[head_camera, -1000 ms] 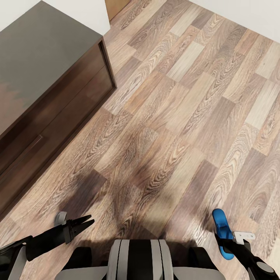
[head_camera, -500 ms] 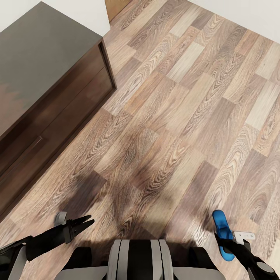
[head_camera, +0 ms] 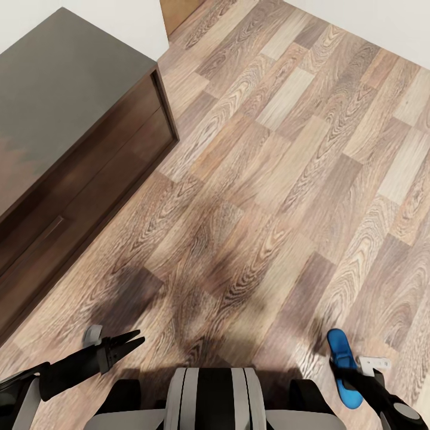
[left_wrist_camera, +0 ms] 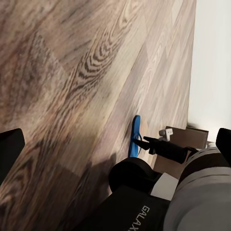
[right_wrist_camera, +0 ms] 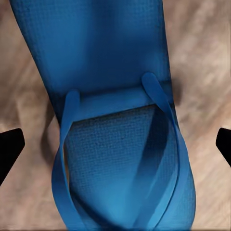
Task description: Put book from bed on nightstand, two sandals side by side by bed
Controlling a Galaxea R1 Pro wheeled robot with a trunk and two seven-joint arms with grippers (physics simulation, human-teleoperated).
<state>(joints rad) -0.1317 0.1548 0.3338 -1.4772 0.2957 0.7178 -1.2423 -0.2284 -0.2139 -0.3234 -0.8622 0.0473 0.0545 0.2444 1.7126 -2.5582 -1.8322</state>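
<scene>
Nearest to us in the head view, the robot's grey-and-black trunk [head_camera: 209, 397] sits at the lower edge, cut off below. Our left pincer [head_camera: 128, 341] hangs low over the floor with its two dark fingers spread apart and nothing between them. Our right pincer [head_camera: 351, 371] reaches over one blue sandal [head_camera: 342, 365]; its fingertips are hidden against the sandal, and we cannot tell whether they are parted or clamped. In the right wrist view the sandal [right_wrist_camera: 115, 139] appears very close, with two thin toe straps arching over its textured sole and its ends cut off. The left wrist view shows the same sandal [left_wrist_camera: 135, 136] edge-on, apparently tilted beside the right arm [left_wrist_camera: 168, 147]. We count one sandal here.

Farther off, the wood-plank floor [head_camera: 280, 179] spreads across the room. At the left stands a dark brown cabinet [head_camera: 71, 149], partly cut off. Beyond it are a white wall [head_camera: 113, 18] and part of a brown door [head_camera: 179, 11].
</scene>
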